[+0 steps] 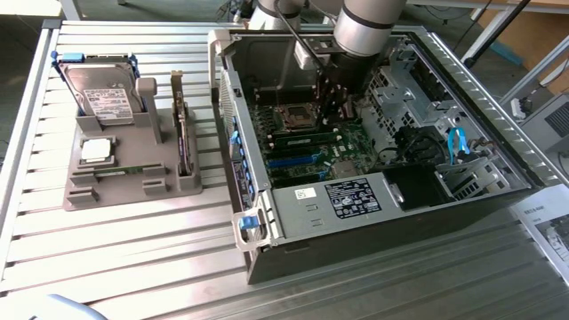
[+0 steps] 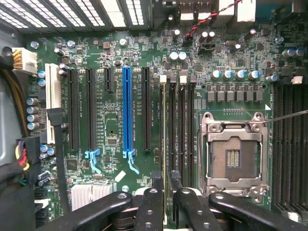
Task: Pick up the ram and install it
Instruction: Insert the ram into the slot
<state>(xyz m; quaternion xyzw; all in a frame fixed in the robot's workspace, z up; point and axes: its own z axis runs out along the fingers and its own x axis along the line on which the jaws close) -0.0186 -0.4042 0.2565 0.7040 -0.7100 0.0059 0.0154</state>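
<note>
Ram seen edge-on, upright in the outermost memory slot beside the processor socket, inside the computer case. Hand part-open, its fingers standing either side of one end of the ram, not clamped on it. Lettering along the blue slot and on the power supply label is too small to read. Hard drive with white label stands in a grey holder on the desk.
</note>
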